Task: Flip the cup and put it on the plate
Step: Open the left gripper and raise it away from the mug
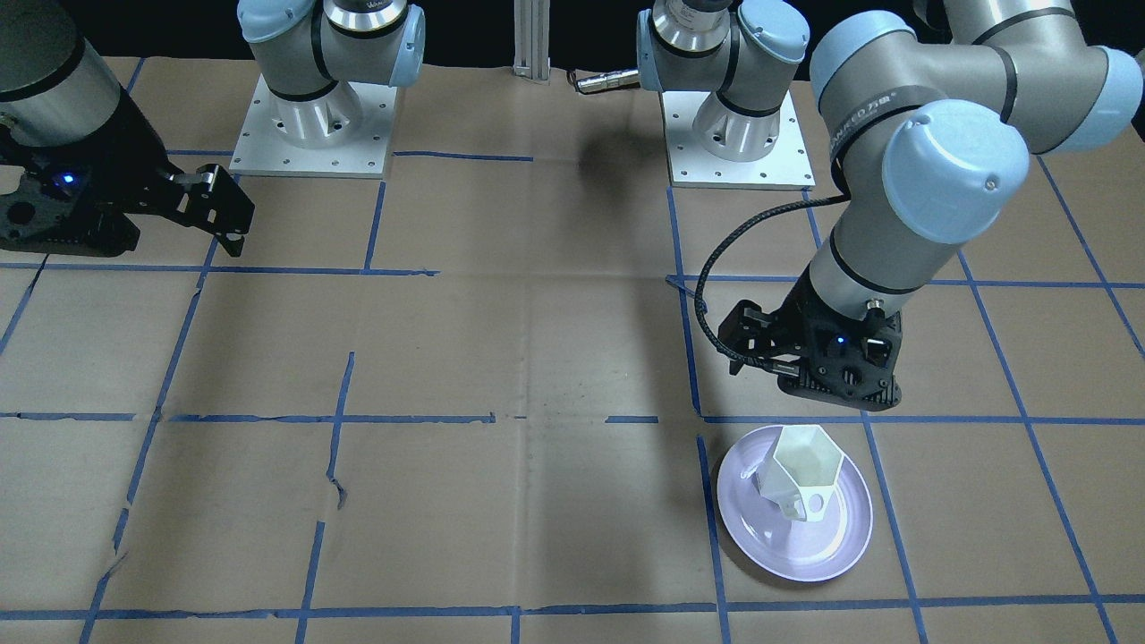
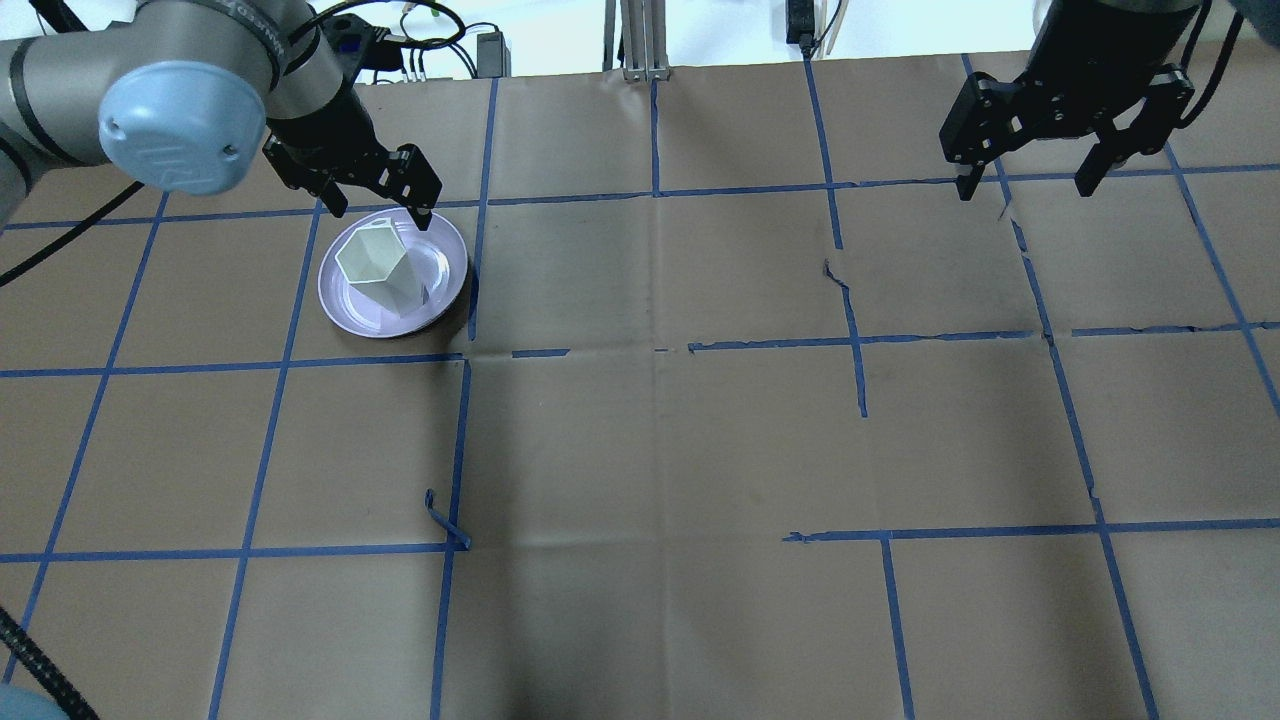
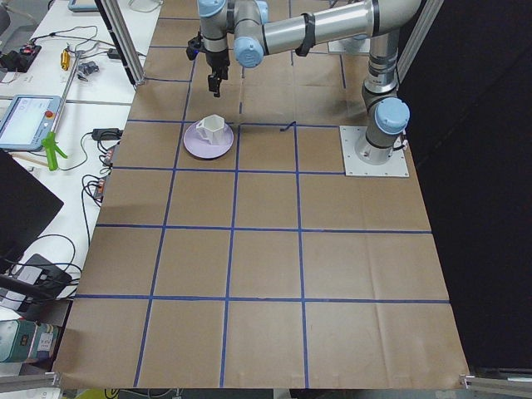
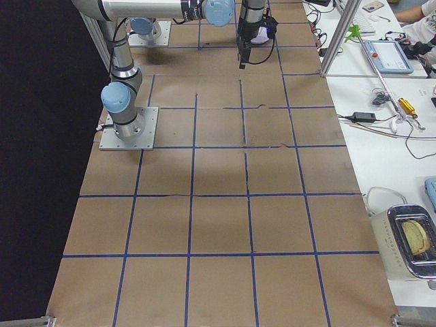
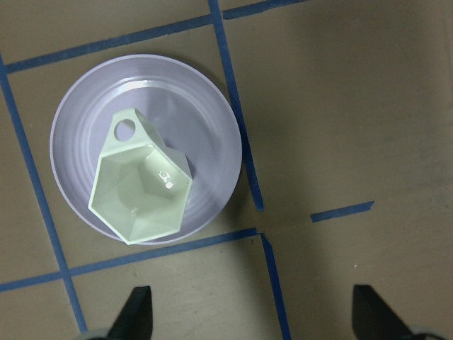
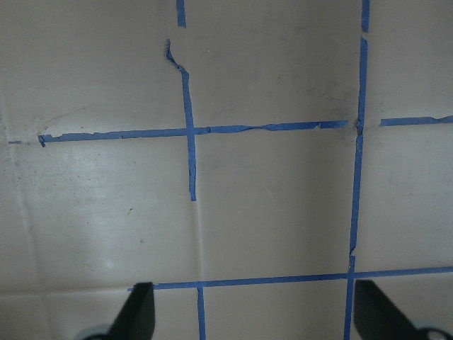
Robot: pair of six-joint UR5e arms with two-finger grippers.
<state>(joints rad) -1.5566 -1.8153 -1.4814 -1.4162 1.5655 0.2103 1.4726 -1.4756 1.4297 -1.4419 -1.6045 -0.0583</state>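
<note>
Left claw (image 2: 380, 214) spread empty, cup (image 2: 378, 266) upright on plate (image 2: 337, 302)

Cup (image 5: 138, 191) upright on plate (image 5: 187, 99), mouth up, handle twd upper left, sitting off-centre nr lower-left rim. Left gripper (image 5: 255, 315) tips at btm edge, wide apart, clear of plate. Blue tape (image 5: 340, 211) on brown paper (image 5: 354, 106).

Noted: left arm (image 1: 859, 246) and right arm (image 1: 49, 85) grey tubes, pale blue joint caps (image 1: 953, 170), square screw-holed base plates (image 1: 268, 161); black left gripper (image 2: 380, 210), right gripper (image 2: 1022, 188); braided black cable (image 1: 711, 268).
</note>
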